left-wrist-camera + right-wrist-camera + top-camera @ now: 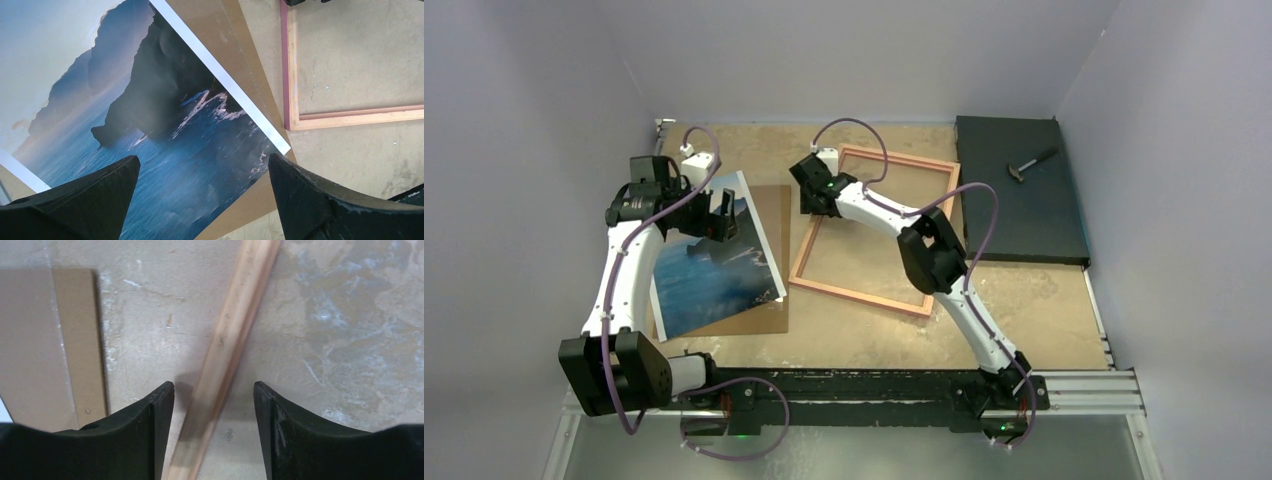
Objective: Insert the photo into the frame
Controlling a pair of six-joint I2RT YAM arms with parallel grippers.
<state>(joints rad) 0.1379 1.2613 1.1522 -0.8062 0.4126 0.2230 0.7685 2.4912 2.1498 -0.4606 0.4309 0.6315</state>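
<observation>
From above, the photo lies face up on the left of the worktop, tilted, resting on a brown backing board that shows along its right and near edges. The left tool hangs over the photo's far part. To the right of the board, close by it, the frame lies flat and tilted, pale wood side up. The right tool is at the frame's left rail about midway along it. At the far right a hammer rests on a black mat.

In the left wrist view, the left tool stands wide with nothing between its fingers. Below it lies the photo, with its dark cliffs and blue sea. The backing board juts out past the white border, and a frame corner lies just beyond.

In the right wrist view, the right tool is partly spread and straddles the blurred frame rail. A gap shows on either side, so nothing is gripped. The backing board lies to the left.
</observation>
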